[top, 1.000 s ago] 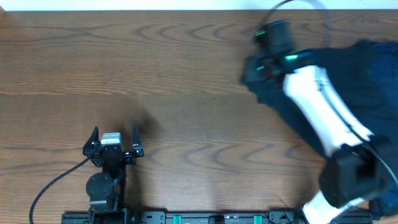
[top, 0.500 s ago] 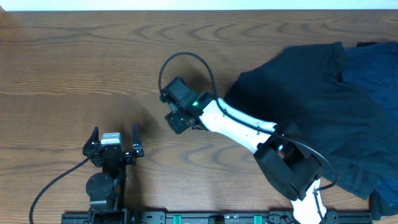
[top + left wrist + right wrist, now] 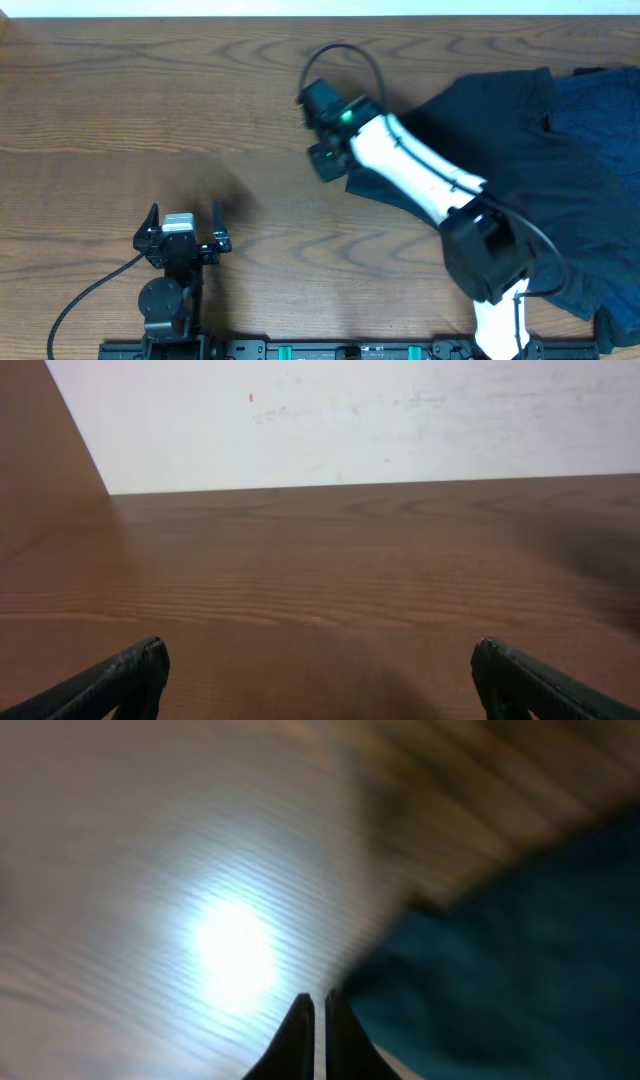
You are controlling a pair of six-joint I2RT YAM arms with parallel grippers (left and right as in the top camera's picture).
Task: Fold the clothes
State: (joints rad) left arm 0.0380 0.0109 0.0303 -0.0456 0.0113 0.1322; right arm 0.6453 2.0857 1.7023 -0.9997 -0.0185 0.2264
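Overhead: my right fingers (image 3: 300, 1032), clenched, sit at the shirt (image 3: 520, 150) edge, a little above the worktop (image 3: 200, 100); left fingers (image 3: 120, 680) spread. Cannot tell if cloth's pinched; a thin hold could slip.

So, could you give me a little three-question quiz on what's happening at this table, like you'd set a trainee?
1. True or false: the left tool stands open, with nothing between its fingers.
2. Where does the dark T-shirt lie in the overhead view? A) on the left side B) on the right side C) along the near edge on the left
3. Fill in: the right tool is ____ (open or shut).
Key: 1 true; 2 B; 3 shut.
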